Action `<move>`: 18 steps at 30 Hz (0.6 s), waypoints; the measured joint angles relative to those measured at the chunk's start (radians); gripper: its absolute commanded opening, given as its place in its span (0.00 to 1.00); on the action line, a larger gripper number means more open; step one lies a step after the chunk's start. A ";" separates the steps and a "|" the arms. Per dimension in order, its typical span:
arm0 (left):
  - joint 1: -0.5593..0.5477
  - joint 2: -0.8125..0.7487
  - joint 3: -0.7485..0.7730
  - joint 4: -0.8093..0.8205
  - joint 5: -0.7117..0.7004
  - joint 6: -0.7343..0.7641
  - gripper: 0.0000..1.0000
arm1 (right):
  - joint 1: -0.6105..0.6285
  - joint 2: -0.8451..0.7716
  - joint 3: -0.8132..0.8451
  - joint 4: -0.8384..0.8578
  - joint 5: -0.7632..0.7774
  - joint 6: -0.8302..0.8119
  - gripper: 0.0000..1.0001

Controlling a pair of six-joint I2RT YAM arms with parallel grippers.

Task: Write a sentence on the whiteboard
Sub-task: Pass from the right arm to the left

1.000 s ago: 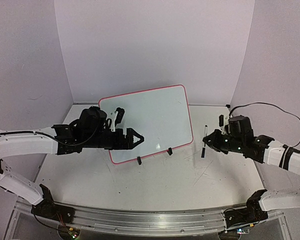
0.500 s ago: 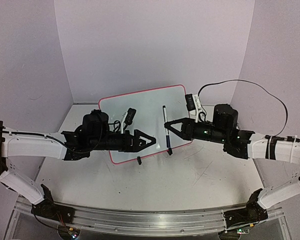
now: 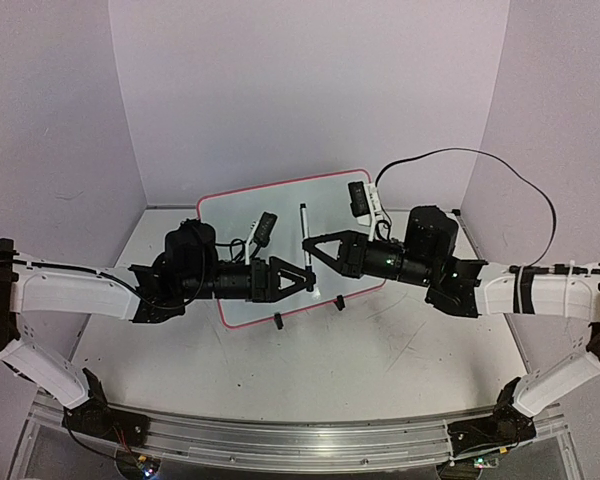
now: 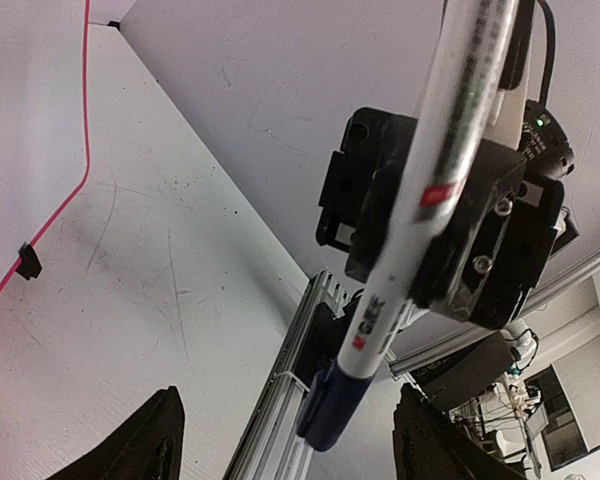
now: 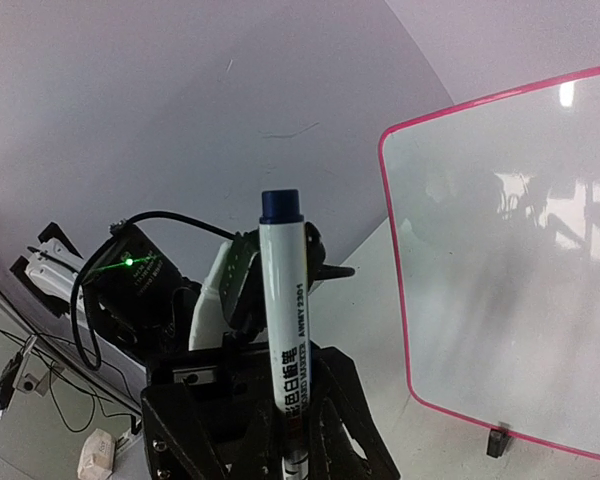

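The whiteboard [image 3: 300, 240] stands tilted at the back centre, with a pink rim and black clip feet. It is blank, and no blue sentence shows on it. My right gripper [image 3: 308, 248] is shut on a white marker [image 3: 305, 235] with a blue cap, holding it in the air in front of the board. My left gripper [image 3: 302, 279] is open and faces it. In the left wrist view the marker's blue cap [image 4: 335, 405] hangs between my open left fingers [image 4: 158, 440] without touching them. In the right wrist view the marker [image 5: 283, 320] rises from my right gripper [image 5: 288, 400], beside the board [image 5: 510, 270].
The scratched white table [image 3: 310, 360] lies in front of the board, with grey walls around it. A metal rail [image 3: 280, 445] runs along the near edge. A black cable [image 3: 480, 165] loops above the right arm. A board clip foot [image 4: 27, 262] shows in the left wrist view.
My right arm has lifted the marker from the right side of the table and carried it left to the middle. My left gripper has moved right to meet it.
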State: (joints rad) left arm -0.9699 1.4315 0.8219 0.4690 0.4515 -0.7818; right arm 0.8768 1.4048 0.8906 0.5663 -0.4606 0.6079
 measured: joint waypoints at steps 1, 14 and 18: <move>0.000 0.000 0.000 0.014 0.002 -0.002 0.65 | 0.003 0.008 0.000 0.006 0.000 0.007 0.00; -0.004 0.014 -0.002 0.103 0.006 -0.012 0.01 | 0.023 0.026 0.002 0.068 0.039 0.066 0.00; -0.013 -0.014 -0.032 0.106 0.000 0.051 0.00 | 0.027 0.029 0.006 0.048 0.015 0.078 0.44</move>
State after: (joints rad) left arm -0.9825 1.4174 0.7895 0.5747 0.4519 -0.7311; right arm 0.9035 1.4334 0.8970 0.6140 -0.4454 0.6861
